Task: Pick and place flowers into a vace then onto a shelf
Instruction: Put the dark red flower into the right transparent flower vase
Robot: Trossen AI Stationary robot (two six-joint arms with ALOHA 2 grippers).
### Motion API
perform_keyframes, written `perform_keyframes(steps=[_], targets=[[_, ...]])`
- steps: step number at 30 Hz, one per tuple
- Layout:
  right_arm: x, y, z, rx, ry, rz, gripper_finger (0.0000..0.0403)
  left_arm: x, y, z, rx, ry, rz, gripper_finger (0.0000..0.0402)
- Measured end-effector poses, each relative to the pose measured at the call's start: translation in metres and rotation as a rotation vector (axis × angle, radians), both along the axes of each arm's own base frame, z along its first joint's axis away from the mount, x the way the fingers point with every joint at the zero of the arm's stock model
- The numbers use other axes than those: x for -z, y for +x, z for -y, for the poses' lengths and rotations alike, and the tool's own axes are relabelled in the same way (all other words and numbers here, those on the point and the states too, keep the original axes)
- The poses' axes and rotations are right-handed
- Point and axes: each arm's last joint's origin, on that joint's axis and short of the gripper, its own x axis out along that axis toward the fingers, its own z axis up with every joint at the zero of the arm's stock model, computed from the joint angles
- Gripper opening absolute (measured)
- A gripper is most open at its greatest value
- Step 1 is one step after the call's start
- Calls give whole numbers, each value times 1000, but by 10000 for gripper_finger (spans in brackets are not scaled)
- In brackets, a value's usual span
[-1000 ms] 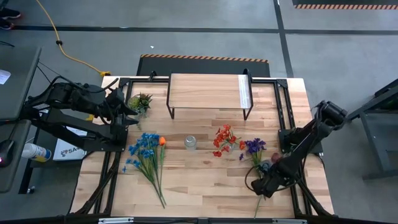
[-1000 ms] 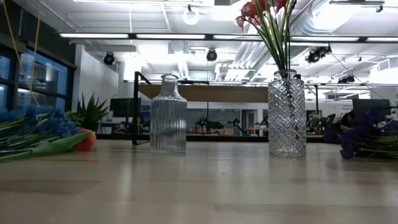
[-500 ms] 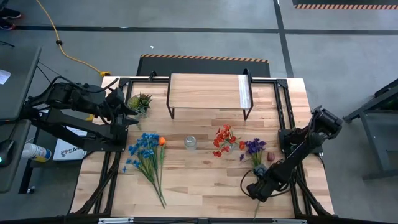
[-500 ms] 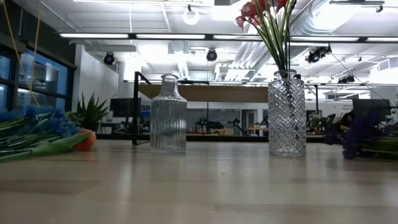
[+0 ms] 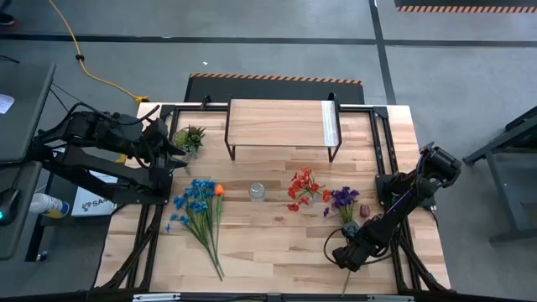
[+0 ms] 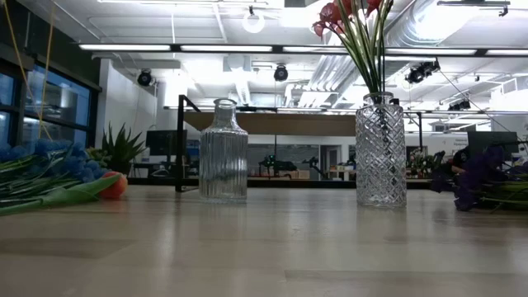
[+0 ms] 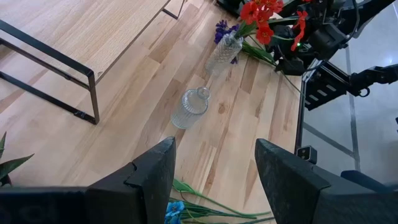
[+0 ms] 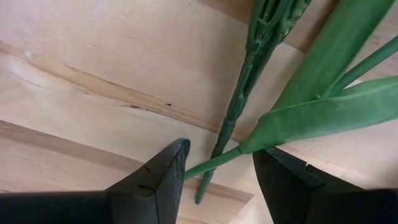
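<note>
Left gripper (image 7: pixel 214 180) is hovering at the left rear edge of the surface (image 5: pixel 277 243), jaws standing apart with nothing between them, beside the small spiky potted plant (image 5: pixel 190 137). The blue bunch with one orange bloom (image 5: pixel 198 204) is lying flat on the surface left of centre, stems pointing toward the front edge. A clear ribbed bottle vase (image 5: pixel 257 192) is standing upright and unfilled at centre. The wooden shelf (image 5: pixel 281 122) is sitting behind it, carrying nothing. A cut-glass vase (image 6: pixel 380 150) is holding the red flowers (image 5: pixel 303 188) upright. The purple flowers (image 5: pixel 343 199) are lying just right of them. Right gripper (image 8: pixel 219 168) is sitting low at the front right, jaws partly apart and straddling green stems (image 8: pixel 239 127); grip contact cannot be told.
</note>
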Motion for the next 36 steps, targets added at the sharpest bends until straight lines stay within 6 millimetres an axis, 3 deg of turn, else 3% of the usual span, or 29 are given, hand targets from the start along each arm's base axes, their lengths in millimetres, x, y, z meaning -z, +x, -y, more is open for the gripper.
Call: perform_keyframes(steps=[12, 36], targets=[[-9, -2, 2, -6, 21, 12, 173, 0, 0, 0, 3, 4, 0, 253], [-10, 0, 0, -20, 32, 58, 13, 0, 0, 0, 3, 3, 1, 253]])
